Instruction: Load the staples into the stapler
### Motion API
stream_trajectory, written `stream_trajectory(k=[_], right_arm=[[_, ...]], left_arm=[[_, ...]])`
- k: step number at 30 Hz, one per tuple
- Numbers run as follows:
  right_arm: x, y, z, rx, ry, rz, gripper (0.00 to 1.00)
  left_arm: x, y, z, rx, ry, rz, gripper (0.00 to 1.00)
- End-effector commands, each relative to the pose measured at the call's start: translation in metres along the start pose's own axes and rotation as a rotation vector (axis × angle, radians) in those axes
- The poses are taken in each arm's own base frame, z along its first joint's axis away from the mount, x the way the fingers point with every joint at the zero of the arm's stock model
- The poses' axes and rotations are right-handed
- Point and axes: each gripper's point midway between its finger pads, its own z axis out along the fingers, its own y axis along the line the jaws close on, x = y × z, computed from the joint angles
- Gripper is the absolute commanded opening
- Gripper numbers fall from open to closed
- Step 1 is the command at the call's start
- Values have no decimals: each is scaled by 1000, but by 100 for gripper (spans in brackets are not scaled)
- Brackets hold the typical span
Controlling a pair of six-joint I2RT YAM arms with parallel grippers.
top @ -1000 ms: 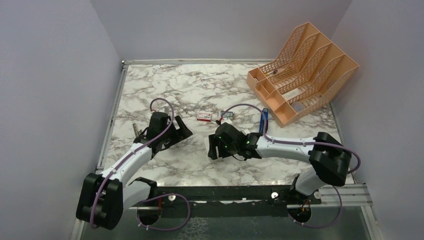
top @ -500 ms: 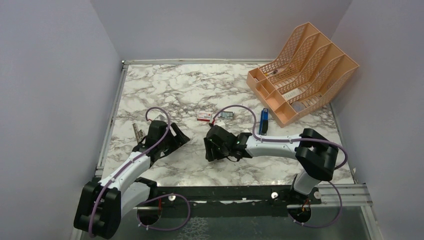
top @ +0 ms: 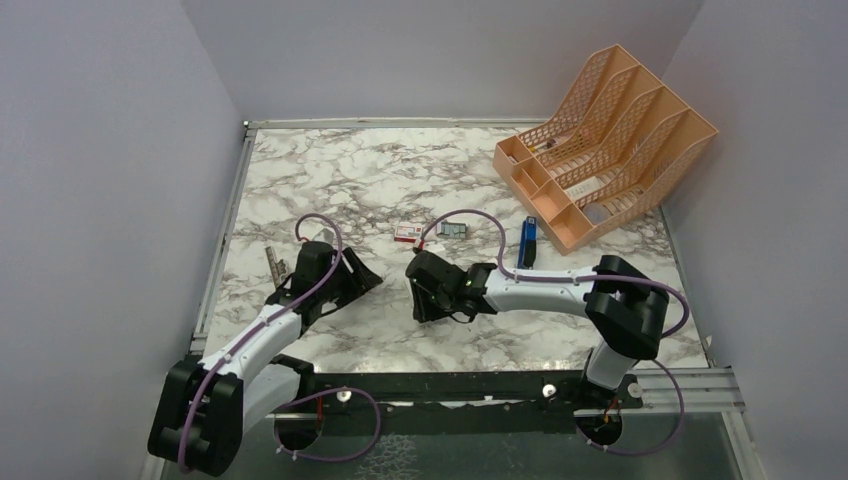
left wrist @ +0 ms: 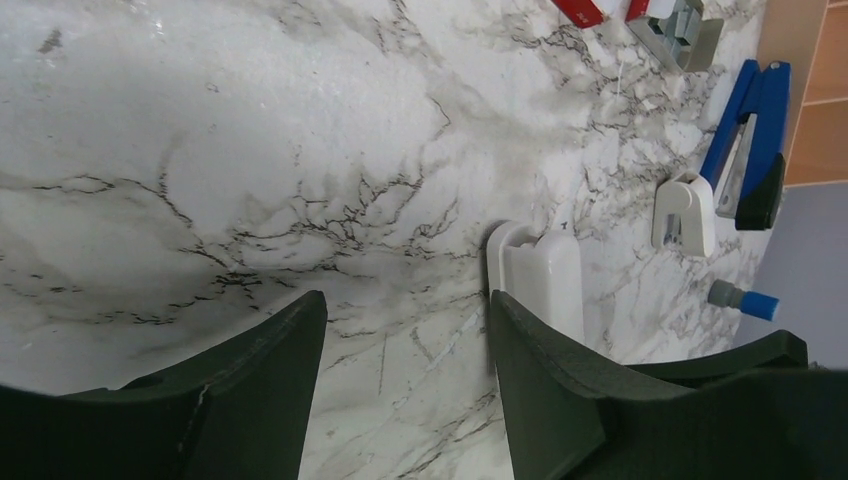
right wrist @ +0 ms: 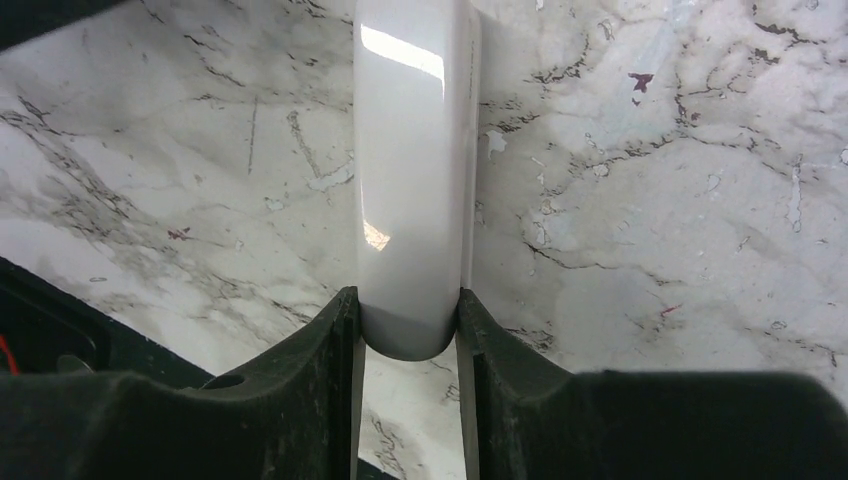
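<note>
The white stapler [right wrist: 410, 170] lies flat and closed on the marble table. My right gripper [right wrist: 408, 320] is shut on its rounded near end, with both fingers pressed against its sides. In the top view my right gripper [top: 420, 297] sits at the table's middle and mostly hides the stapler. The stapler also shows in the left wrist view [left wrist: 540, 280], just past the right fingertip. My left gripper [left wrist: 405, 330] is open and empty, low over the table to the left of the stapler [top: 360, 277]. The staples [top: 455, 229] lie apart, farther back, and show in the left wrist view [left wrist: 680, 25].
A red-and-white box [top: 407, 235] lies next to the staples. A blue-and-black tool [top: 527, 243] and a white stub [left wrist: 685, 210] lie to the right. An orange file rack [top: 600, 140] stands at the back right. A small metal piece [top: 272, 262] lies near the left edge.
My right gripper has moved a little to the left and just closed on the stapler. My left gripper has drawn back slightly.
</note>
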Motion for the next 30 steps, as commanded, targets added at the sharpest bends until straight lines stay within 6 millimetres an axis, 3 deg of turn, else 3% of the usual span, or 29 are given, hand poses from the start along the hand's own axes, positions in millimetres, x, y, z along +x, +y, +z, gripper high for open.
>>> stream_trajectory(k=[1, 8, 15, 30], right_arm=[[-19, 22, -16, -53, -31, 52, 23], [-26, 31, -19, -170, 6, 208, 21], [-35, 31, -25, -326, 28, 374, 18], [-58, 34, -42, -455, -34, 411, 17]], left_arm=[[10, -24, 0, 146, 35, 46, 63], [26, -49, -2, 303, 77, -24, 69], [38, -55, -4, 333, 104, -16, 49], [57, -68, 11, 353, 150, 46, 41]])
